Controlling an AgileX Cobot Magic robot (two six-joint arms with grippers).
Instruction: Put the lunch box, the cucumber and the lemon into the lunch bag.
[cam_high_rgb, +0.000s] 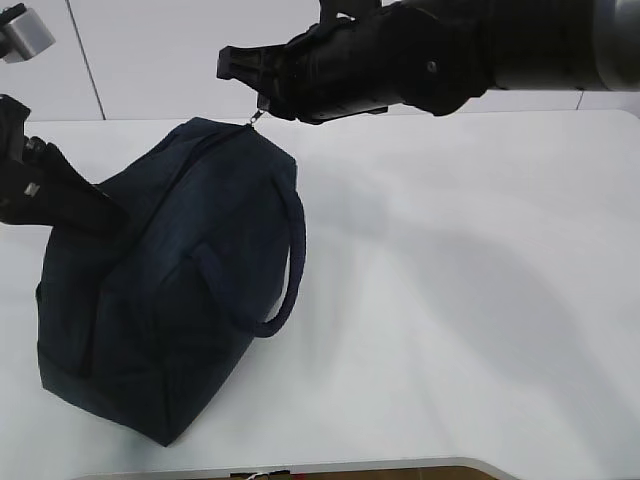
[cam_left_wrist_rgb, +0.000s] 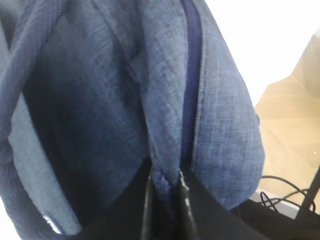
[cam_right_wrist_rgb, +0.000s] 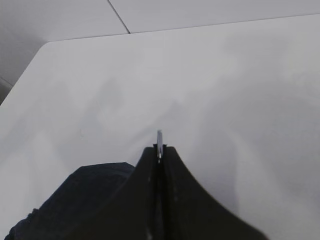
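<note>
The dark navy lunch bag (cam_high_rgb: 170, 290) stands on the white table (cam_high_rgb: 450, 300), and its zipper (cam_left_wrist_rgb: 192, 75) runs closed along the top. My right gripper (cam_high_rgb: 262, 105) is shut on the metal ring pull (cam_right_wrist_rgb: 159, 137) at the bag's far end; the right gripper (cam_right_wrist_rgb: 159, 150) shows only a sliver of metal past its tips. At the bag's left end my left gripper (cam_high_rgb: 105, 215) pinches a fold of the fabric (cam_left_wrist_rgb: 100, 100), the left gripper (cam_left_wrist_rgb: 165, 175) closed around it. The lunch box, the cucumber and the lemon are out of view.
One padded handle (cam_high_rgb: 290, 260) hangs down the bag's right side. The table's front edge (cam_high_rgb: 400, 468) runs just below the bag. Beyond the table edge in the left wrist view lie wooden floor (cam_left_wrist_rgb: 295, 125) and cables (cam_left_wrist_rgb: 280, 192).
</note>
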